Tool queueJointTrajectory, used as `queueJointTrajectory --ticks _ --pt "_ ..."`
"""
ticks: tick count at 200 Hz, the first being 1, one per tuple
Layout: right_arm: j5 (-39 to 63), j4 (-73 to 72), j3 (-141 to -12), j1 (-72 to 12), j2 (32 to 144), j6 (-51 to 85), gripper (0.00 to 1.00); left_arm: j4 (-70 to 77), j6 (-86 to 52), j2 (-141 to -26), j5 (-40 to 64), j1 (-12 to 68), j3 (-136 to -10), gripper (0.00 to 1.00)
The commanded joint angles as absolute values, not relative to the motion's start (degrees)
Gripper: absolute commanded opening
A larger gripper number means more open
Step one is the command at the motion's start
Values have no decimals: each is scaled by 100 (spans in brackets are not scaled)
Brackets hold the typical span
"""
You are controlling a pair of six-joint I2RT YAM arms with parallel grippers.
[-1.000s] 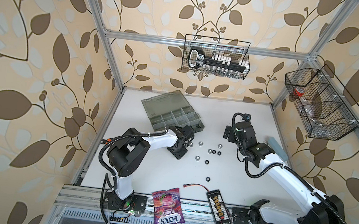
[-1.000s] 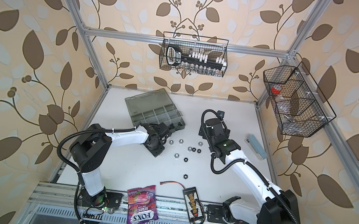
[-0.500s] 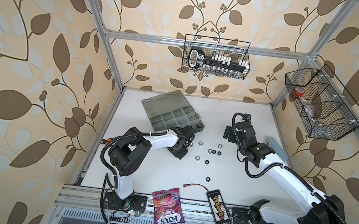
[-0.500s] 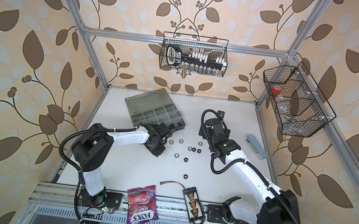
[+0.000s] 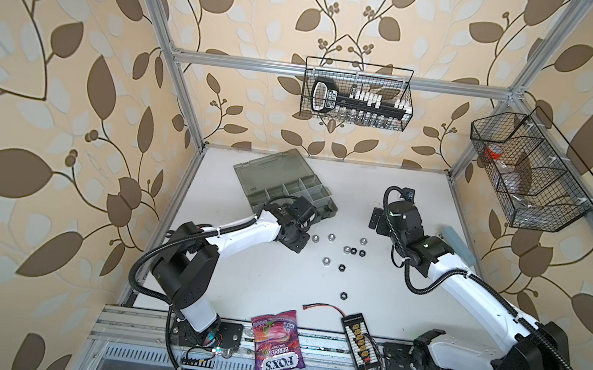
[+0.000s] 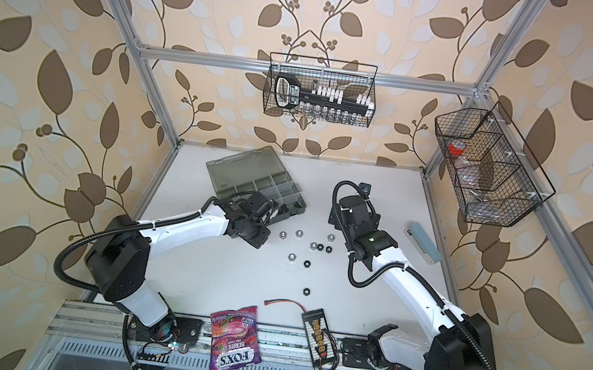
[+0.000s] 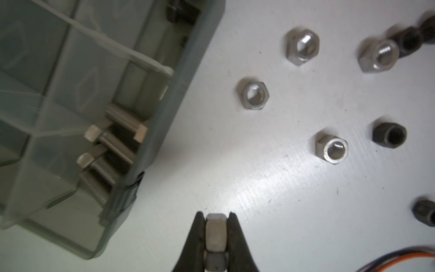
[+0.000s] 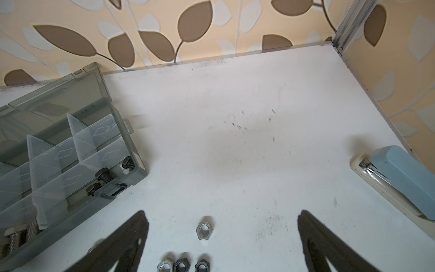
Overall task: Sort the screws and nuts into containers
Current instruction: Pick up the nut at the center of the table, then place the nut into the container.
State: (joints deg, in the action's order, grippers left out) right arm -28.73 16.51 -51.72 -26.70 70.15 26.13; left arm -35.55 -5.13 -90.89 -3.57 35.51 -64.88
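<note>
Nuts (image 5: 346, 249), silver and black, lie scattered on the white worktop (image 5: 276, 278) just beside the open grey-green organizer case (image 5: 270, 170). Its near compartments hold silver screws (image 7: 113, 146) and black screws (image 8: 103, 176). The left hand (image 7: 215, 215) is clamped on a silver nut (image 7: 215, 232) near the case's corner. The right hand (image 8: 223, 215) hangs with fingers wide apart above a lone nut (image 8: 204, 232) and a row of three nuts (image 8: 181, 266), gripping nothing.
</note>
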Motion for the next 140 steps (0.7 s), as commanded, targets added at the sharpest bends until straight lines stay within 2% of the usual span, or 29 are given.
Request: queueJointTrajectory --ticks 1,77,140 --pt "-2884 1717 -5219 -2660 7016 2696 100 -3646 -901 -8687 -736 3077 -6764 2" --pt "-2754 1720 -5335 -2656 7069 2676 100 -3458 -1081 -8891 -683 1833 -7080 1" --pt "-2673 1654 -5280 -2660 7119 2636 100 -3246 -1194 -9409 -414 1492 -7363 0"
